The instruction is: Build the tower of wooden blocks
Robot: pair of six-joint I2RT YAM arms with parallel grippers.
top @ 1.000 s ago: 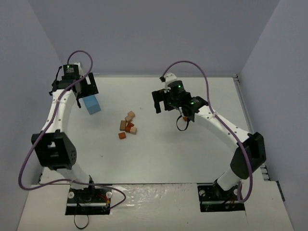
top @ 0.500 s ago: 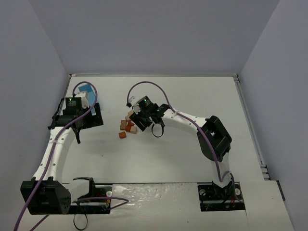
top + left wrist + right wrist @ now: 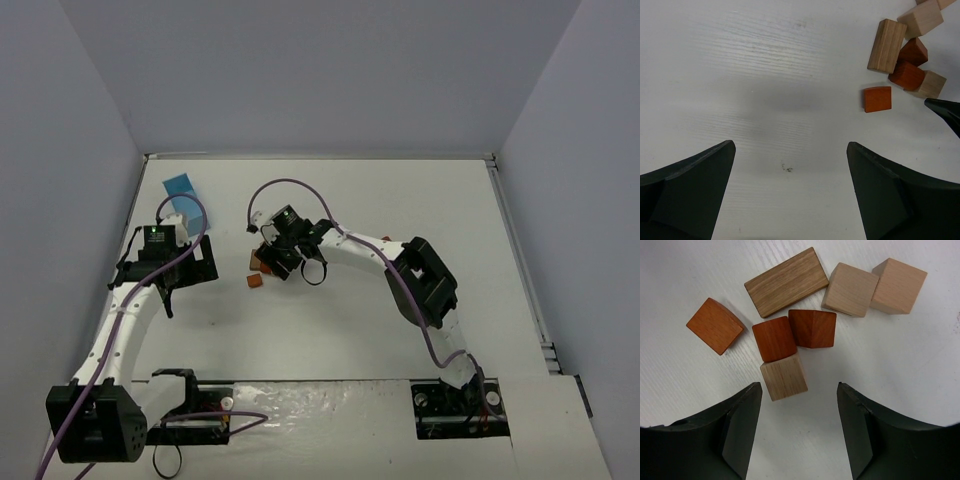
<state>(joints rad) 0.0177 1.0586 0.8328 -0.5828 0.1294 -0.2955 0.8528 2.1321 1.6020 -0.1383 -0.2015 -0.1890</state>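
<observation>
Jaws of right gripper (image 3: 799, 390): parted, empty, nothing between; hang low over blocks (image 3: 811, 328), tan cube (image 3: 784, 376) just ahead of gap. Jaws of left gripper (image 3: 790, 145): wide apart, empty, over bench (image 3: 765, 60) beside pile. Blocks lie flat on bench, loose cluster, some touching, none stacked. Judgement: tower not begun; first pick and all stacking are left to do.

Seen from above, the right gripper (image 3: 280, 264) hides most of the wood blocks (image 3: 255, 282).
</observation>
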